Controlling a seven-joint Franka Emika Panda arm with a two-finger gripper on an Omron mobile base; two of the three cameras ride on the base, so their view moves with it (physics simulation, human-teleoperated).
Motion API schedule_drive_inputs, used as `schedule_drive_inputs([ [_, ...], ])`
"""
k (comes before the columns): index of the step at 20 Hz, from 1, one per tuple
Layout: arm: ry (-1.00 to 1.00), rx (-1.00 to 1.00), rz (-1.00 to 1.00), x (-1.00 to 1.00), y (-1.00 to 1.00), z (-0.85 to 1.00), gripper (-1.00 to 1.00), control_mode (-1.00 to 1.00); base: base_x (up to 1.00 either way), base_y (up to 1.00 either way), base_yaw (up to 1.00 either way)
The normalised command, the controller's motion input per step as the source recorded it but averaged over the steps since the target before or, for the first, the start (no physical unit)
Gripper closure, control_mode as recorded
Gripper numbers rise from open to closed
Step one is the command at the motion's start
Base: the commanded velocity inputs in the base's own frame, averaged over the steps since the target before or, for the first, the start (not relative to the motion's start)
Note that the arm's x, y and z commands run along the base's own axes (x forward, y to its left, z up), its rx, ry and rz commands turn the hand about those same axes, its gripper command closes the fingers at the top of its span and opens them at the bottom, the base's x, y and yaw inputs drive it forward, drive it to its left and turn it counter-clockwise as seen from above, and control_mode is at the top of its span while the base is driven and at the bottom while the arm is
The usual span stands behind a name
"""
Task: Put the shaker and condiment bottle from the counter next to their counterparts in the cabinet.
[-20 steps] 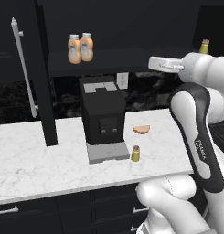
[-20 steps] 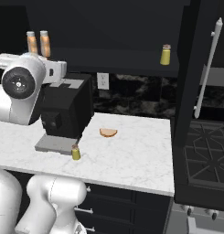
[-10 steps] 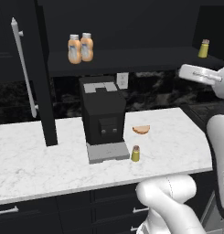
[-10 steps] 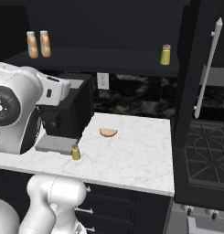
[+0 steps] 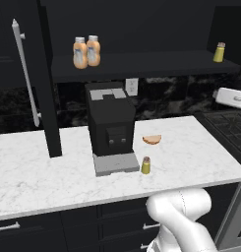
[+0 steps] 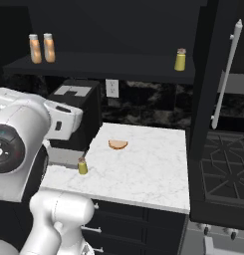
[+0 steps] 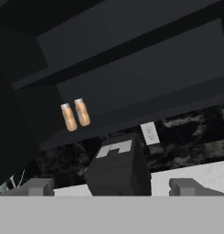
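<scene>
Swinging away from the coffee machine [image 5: 110,125], your arm has drawn back from the shelf within the last second; the fingers [image 7: 112,186] stand spread wide and carry nothing. Two orange condiment bottles [image 5: 86,51] sit side by side on the cabinet shelf [image 5: 141,63] above the machine, so judge that half done. One shaker [image 5: 146,165] remains on the surface [image 5: 38,170], just beside the machine's base, near a bread slice [image 5: 152,140]. Its counterpart [image 5: 219,52] stands far along the shelf from the machine.
</scene>
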Motion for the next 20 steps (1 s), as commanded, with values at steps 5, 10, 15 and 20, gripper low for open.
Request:
schedule_drive_inputs([
  [5,0.04,-0.05,0.06,-0.05,-0.07,-0.89,-1.0,-1.0,0.0,0.0,0.0],
  [10,0.22,-0.2,0.17,0.61,0.43,-0.75,-1.0,-1.0,0.0,0.0,0.0],
  [15,-0.01,-0.08,0.14,0.37,-0.03,-0.67,-1.0,-1.0,0.0,0.0,0.0],
  [20,-0.06,-0.01,0.11,0.01,-0.28,-0.52,-1.0,-1.0,0.0,0.0,0.0],
])
